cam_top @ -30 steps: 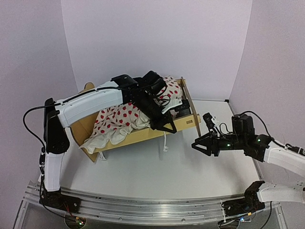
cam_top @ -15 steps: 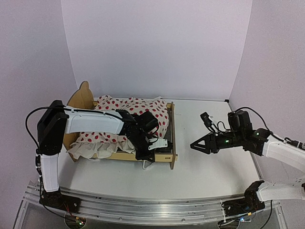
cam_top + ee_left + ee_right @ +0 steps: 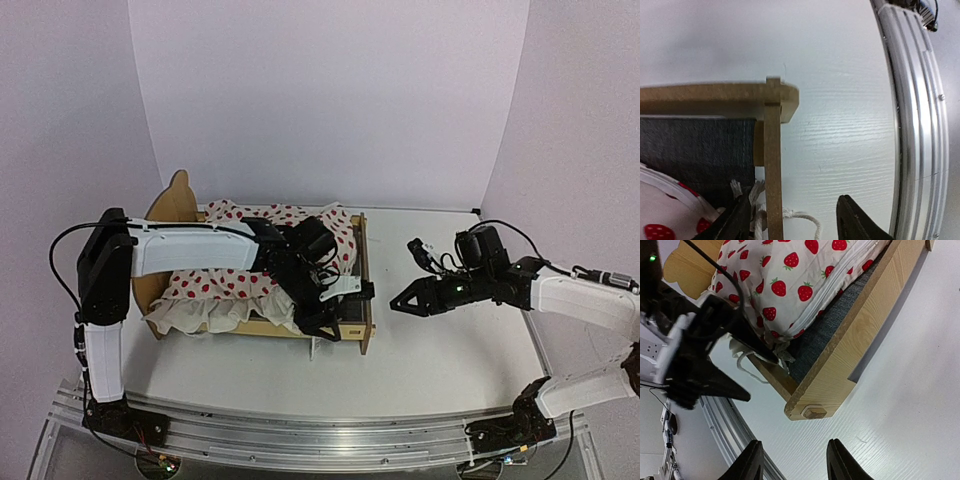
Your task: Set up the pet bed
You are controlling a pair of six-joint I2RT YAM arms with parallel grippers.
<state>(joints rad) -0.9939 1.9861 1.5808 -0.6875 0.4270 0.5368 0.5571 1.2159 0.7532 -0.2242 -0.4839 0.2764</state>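
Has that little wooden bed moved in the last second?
Yes. The pet bed came down at its foot end, now lying flat.

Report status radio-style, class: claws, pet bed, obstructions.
Left claw open, straddling near rail of pet bed. Right claw open, empty, off the foot end. Bed flat on table. Blanket bunched inside, cord trailing by left claw.

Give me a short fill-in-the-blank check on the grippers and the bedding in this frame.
1. The left gripper straddles the near rail of the pet bed with its jaws ____.
2. The right gripper hovers open beside the bed and holds ____.
3. The blanket lying in the bed is printed with red ____.
Missing words: open; nothing; strawberries.
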